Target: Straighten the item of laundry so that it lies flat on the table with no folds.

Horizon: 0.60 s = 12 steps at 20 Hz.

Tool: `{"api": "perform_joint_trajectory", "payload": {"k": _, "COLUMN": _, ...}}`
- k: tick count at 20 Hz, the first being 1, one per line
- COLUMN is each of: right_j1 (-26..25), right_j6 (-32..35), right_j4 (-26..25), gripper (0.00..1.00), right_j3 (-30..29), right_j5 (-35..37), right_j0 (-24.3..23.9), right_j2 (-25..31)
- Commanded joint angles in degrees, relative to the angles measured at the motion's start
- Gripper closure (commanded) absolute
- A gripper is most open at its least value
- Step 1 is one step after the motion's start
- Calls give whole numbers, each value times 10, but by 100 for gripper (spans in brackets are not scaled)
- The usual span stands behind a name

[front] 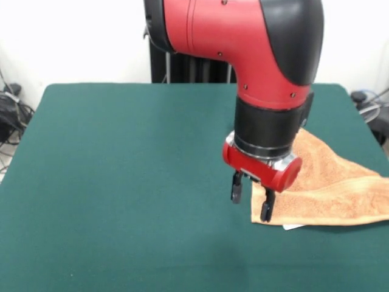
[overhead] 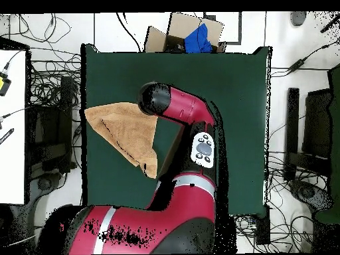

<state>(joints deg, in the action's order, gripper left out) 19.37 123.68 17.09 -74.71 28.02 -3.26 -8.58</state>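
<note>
The item of laundry (front: 331, 185) is an orange-tan towel folded over itself into a rough triangle at the table's right side, reaching its right edge. A small white tag (front: 293, 227) pokes out under its near edge. My gripper (front: 251, 198) hangs open just above the towel's left corner. One finger (front: 266, 207) is over the cloth and the other is over bare green, with nothing between them. From above, the towel (overhead: 123, 129) lies by the left edge of the table (overhead: 232, 86). There the arm's black elbow (overhead: 156, 99) hides the gripper.
A cardboard box with a blue object (overhead: 192, 33) sits beyond the table's top edge in the overhead view. Cables and dark equipment (overhead: 305, 139) lie on the floor around the table. Wide green surface (front: 121, 182) stretches left of the gripper.
</note>
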Motion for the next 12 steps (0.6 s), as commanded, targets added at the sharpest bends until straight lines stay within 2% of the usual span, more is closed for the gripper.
{"api": "perform_joint_trajectory", "payload": {"k": 1, "right_j1": -57, "right_j6": 98, "right_j4": 24, "gripper": 0, "right_j3": -69, "right_j5": -68, "right_j0": -17, "right_j2": 82}}
{"api": "perform_joint_trajectory", "payload": {"k": 12, "right_j1": -68, "right_j6": 106, "right_j4": 23, "gripper": 0, "right_j3": -106, "right_j5": -127, "right_j0": -32, "right_j2": 123}}
